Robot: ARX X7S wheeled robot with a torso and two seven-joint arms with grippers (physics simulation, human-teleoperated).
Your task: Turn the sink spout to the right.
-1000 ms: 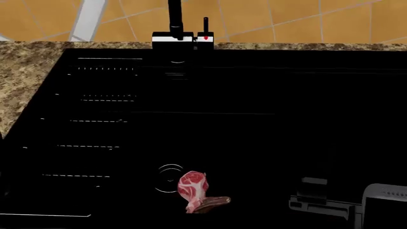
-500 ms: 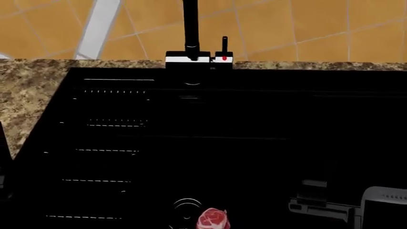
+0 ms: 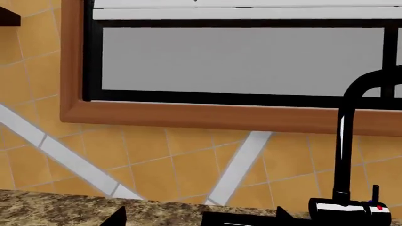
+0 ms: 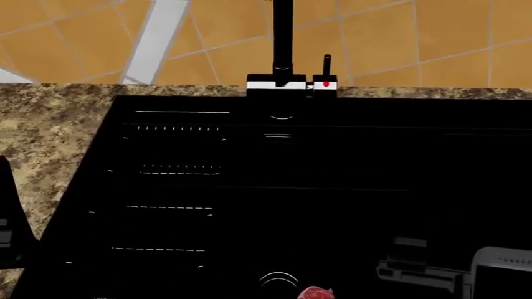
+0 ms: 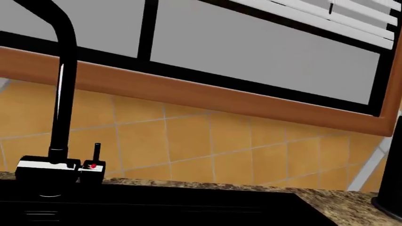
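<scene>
Grey and black, the boxy right pincer [image 4: 453,268] sits at the near right corner of the head view, over the dark basin; its jaws blend into the blackness behind them, so whether they are spread or pressed together cannot be told. At the near left edge a black part of the left arm [image 4: 10,218] shows over the speckled stone, but the left pincer itself cannot be made out, and its state cannot be told either.

Just past the near edge, a sliver of red raw meat [image 4: 314,293] peeks up beside a faint white drain ring [image 4: 278,280] on the floor of the large glossy black rectangular sink [image 4: 349,187]. Faint white dashed ridge lines run across the sink's left part. Brown-and-tan speckled granite bench [image 4: 50,137] wraps the sink on the left and along the far rim.

At the middle of that far rim stands a glossy black-and-white rectangular base [image 4: 278,84]. From it the tall thin black tubular sink spout [image 4: 283,31] rises upright and leaves the head view at the top; in the wrist views its top curves over. Just beside it, on the right, stands a short thin black lever [image 4: 327,65] with a red dot at its foot.

Behind, an orange tiled wall [image 3: 157,160] with pale diagonal stripes climbs to a wood-framed window [image 3: 220,115].
</scene>
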